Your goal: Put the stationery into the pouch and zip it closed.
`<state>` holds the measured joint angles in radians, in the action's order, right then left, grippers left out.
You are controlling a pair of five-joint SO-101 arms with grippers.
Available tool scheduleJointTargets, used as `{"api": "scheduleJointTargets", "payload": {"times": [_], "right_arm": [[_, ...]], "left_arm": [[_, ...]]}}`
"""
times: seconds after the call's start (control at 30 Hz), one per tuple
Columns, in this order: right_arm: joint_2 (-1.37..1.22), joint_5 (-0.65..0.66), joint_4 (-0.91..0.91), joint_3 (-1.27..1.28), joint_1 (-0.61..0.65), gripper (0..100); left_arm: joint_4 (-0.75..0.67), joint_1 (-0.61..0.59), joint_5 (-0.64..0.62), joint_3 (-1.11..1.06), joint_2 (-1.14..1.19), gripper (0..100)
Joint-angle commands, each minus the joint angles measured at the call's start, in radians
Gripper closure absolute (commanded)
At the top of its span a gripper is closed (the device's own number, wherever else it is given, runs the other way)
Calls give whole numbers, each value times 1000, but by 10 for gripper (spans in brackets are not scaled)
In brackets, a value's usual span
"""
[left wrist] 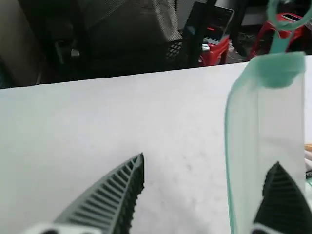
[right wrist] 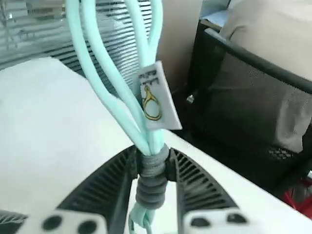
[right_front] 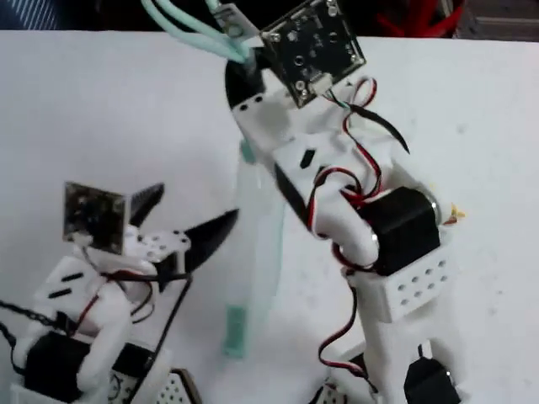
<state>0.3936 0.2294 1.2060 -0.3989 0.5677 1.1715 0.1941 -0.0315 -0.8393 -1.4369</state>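
Observation:
A translucent mint pouch (right_front: 253,252) stretches over the white table, its dark green end (right_front: 234,337) nearest the arms' bases. My right gripper (right_front: 242,74) holds it at the far end, shut on the grey collar (right wrist: 153,178) of the pouch's mint cord loop (right wrist: 105,73); a white tag (right wrist: 157,97) hangs from the loop. My left gripper (right_front: 198,204) stands open just left of the pouch, apart from it. In the left wrist view the pouch (left wrist: 265,141) lies by one finger (left wrist: 282,204), with bare table between the fingers of the gripper (left wrist: 209,163).
A small orange-tipped thing (right_front: 456,212) peeks out behind the right arm's motor. The right arm's body (right_front: 396,244) and red wires cover the table's right side. Bare white table (right_front: 101,109) lies at the far left. Chairs stand beyond the far edge.

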Motion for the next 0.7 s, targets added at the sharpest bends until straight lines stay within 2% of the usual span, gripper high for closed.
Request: {"api": "scheduleJointTargets", "payload": {"times": [0.0, 0.1, 0.2, 0.33, 0.5, 0.67], "right_arm": [[16, -14, 31, -37, -15, 981], [16, -12, 27, -37, -22, 981], [13, -14, 4, -31, -19, 981], [19, -20, -25, 9, 8, 981], [25, -20, -15, 20, 44, 981], [24, -35, -15, 23, 44, 981]], "left_arm": [[5, 56, 127, 80, 65, 622], [44, 28, 147, 118, 45, 622], [54, 53, 118, 152, 35, 623], [-52, 113, -20, 114, 85, 623], [-189, 108, -37, 44, 205, 623], [-276, 163, -60, 43, 266, 627]]}}
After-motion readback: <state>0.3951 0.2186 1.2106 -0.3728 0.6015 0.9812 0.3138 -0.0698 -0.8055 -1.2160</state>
